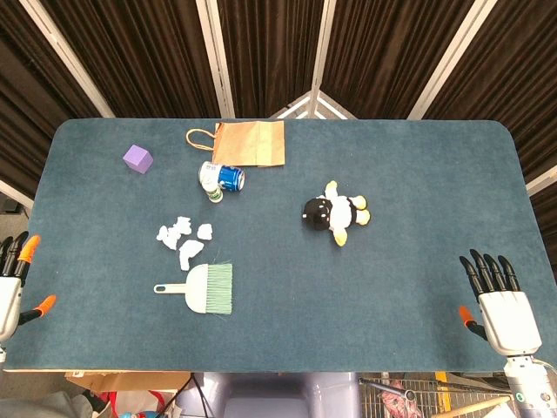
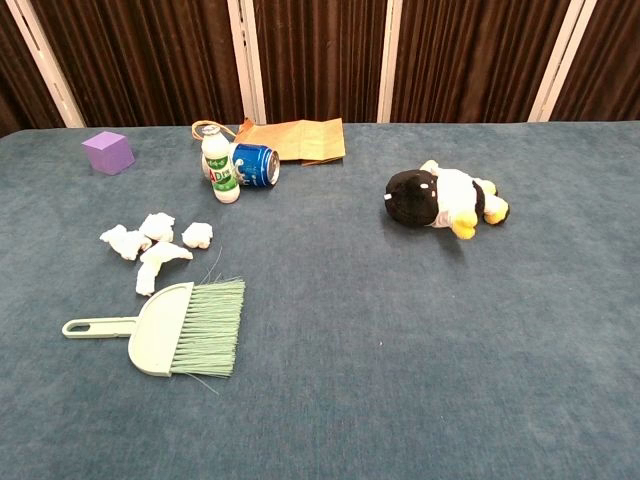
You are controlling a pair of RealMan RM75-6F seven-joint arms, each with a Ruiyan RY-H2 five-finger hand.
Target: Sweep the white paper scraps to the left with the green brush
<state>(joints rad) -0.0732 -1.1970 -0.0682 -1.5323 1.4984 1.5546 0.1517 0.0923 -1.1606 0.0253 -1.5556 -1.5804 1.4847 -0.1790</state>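
At the near edge of the blue bench point(image 1: 418, 174), both robot hands hover apart from everything. The left robot hand point(image 1: 12, 279) sits at the near-left corner with its orange-tipped fingers spread and nothing in them; the right robot hand point(image 1: 496, 300) hovers at the near-right, black fingers apart, likewise empty.

The green brush point(image 1: 204, 288) lies flat, well toward the left, its long axis running left to right: the handle points at the left robot hand, the bristles point right. That hand is clearly nearer and, I judge, better placed to take the handle.

Just beyond the brush, almost touching it, lie the white paper scraps point(image 1: 184, 238).

Farther back stand a small bottle point(image 2: 220, 168) beside a tipped blue can point(image 2: 255, 165), with a penguin plush point(image 2: 440, 200) to the right, then a purple cube point(image 2: 108, 152) and a brown paper bag point(image 2: 295, 140).
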